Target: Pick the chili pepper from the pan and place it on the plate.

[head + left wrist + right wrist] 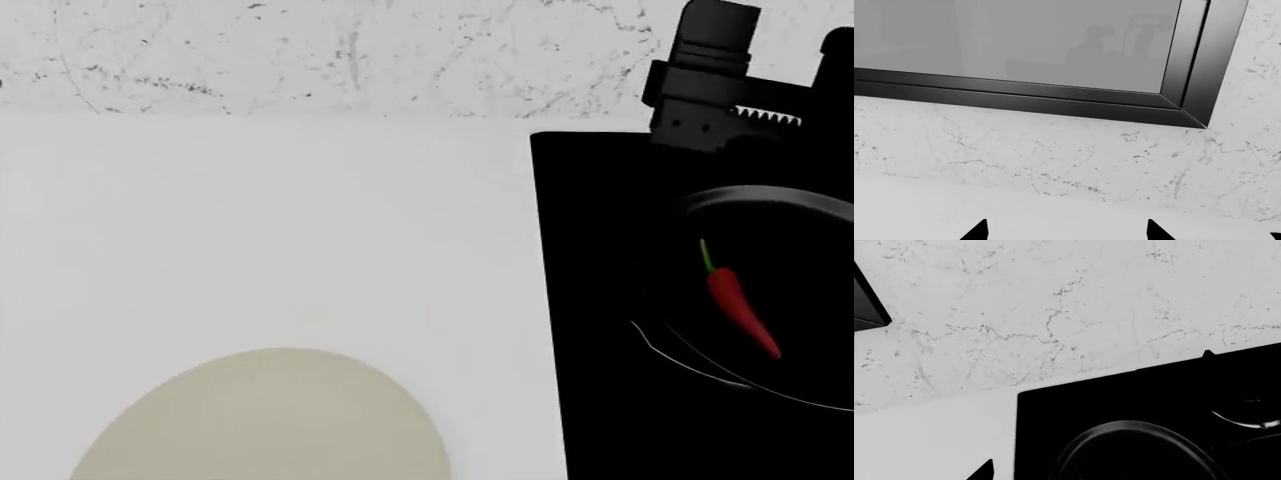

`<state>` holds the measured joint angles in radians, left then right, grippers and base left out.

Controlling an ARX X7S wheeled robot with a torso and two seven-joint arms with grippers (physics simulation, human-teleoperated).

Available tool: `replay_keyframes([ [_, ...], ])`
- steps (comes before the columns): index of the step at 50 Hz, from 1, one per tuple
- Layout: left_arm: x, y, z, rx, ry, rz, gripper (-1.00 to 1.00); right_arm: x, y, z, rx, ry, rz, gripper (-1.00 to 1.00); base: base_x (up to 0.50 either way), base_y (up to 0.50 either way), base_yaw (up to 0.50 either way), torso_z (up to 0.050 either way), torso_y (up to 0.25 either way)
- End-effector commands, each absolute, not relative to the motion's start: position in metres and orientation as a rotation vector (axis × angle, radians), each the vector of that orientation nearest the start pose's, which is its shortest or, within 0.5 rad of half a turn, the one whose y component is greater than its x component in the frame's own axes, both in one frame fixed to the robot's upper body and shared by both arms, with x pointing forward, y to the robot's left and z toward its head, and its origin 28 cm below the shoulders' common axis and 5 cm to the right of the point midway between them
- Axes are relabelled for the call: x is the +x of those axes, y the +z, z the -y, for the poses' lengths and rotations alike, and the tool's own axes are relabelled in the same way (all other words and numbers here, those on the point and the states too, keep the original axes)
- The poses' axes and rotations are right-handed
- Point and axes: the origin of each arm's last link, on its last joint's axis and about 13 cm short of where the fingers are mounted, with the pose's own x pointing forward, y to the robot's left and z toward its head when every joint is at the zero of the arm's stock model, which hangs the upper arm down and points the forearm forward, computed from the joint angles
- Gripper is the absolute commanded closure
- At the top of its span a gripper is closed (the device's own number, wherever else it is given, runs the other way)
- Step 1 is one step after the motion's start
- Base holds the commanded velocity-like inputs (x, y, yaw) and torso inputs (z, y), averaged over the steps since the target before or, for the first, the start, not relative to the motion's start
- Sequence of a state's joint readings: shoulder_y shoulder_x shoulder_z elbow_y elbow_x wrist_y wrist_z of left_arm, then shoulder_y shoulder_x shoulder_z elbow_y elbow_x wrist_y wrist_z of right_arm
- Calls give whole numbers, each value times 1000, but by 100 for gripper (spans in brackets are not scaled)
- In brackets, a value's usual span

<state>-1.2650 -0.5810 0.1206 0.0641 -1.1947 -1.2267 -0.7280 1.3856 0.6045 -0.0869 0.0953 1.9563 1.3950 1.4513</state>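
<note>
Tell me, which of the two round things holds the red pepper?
The black pan on the dark stovetop holds the chili pepper. The other round thing, the pale cream plate on the white counter, has nothing on it.

The slim red chili pepper [738, 305], green stem pointing toward the wall, lies slantwise inside the round, shallow black pan [801, 225] at the head view's right, while the flat, pale cream plate [267, 420] rests bare on the white counter, well apart to the left.
</note>
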Motion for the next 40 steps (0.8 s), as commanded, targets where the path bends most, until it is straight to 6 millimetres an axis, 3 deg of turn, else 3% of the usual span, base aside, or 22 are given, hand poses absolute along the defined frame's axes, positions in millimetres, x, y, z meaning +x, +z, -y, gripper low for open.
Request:
replay_keyframes([
  [1, 296, 331, -280, -63, 107, -48, -100, 245, 349, 172, 107, -104, -418, -100, 0, 0, 0, 0, 0],
  [14, 303, 326, -278, -63, 115, -63, -100, 243, 341, 184, 32, -83, -500, -100, 0, 0, 0, 0, 0],
  [40, 308, 320, -274, -56, 130, -84, -100, 250, 347, 195, -151, -11, -542, -100, 0, 0, 0, 0, 0],
])
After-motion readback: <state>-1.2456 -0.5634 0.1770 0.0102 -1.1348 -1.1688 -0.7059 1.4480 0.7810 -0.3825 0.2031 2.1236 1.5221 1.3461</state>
